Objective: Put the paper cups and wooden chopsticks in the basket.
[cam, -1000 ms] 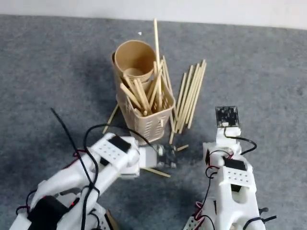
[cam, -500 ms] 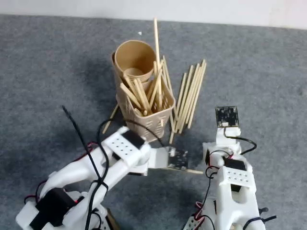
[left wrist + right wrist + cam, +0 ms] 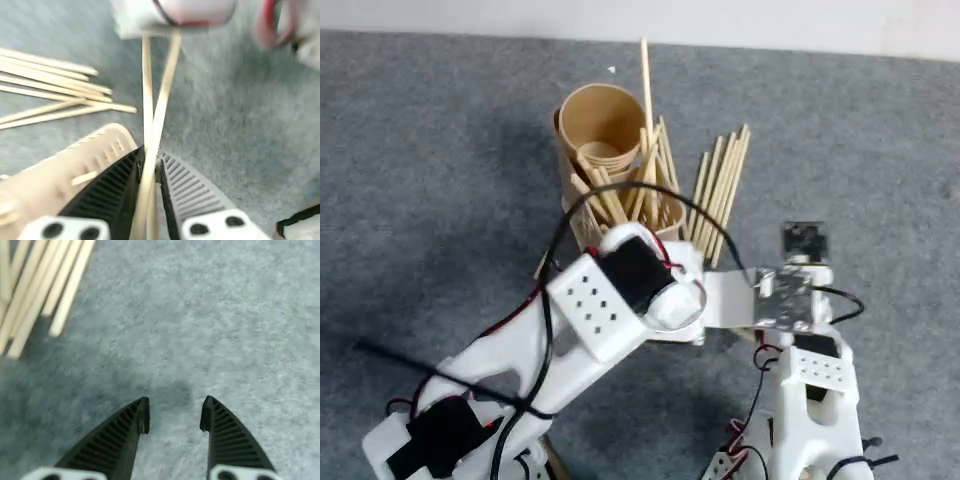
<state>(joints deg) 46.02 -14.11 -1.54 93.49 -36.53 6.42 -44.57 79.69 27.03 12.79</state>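
The cream slotted basket (image 3: 582, 222) stands at the table's middle, with a paper cup (image 3: 600, 118) and several wooden chopsticks (image 3: 647, 95) upright in it. More chopsticks (image 3: 720, 190) lie loose on the mat just right of it. My left gripper (image 3: 149, 157) is shut on two crossed chopsticks (image 3: 167, 75), beside the basket's wall (image 3: 65, 170). The left arm (image 3: 610, 300) stretches across in front of the basket and hides its lower part. My right gripper (image 3: 175, 412) hangs open over bare mat, with nothing between its fingers.
The grey mat (image 3: 440, 180) covers the table, with free room left and far right. The right arm (image 3: 810, 375) stands close by the left arm's wrist. Loose chopstick ends (image 3: 35, 290) lie ahead of the right gripper.
The left arm has swung right and risen from in front of the basket toward the right arm, carrying chopsticks off the mat. The right arm has barely moved.
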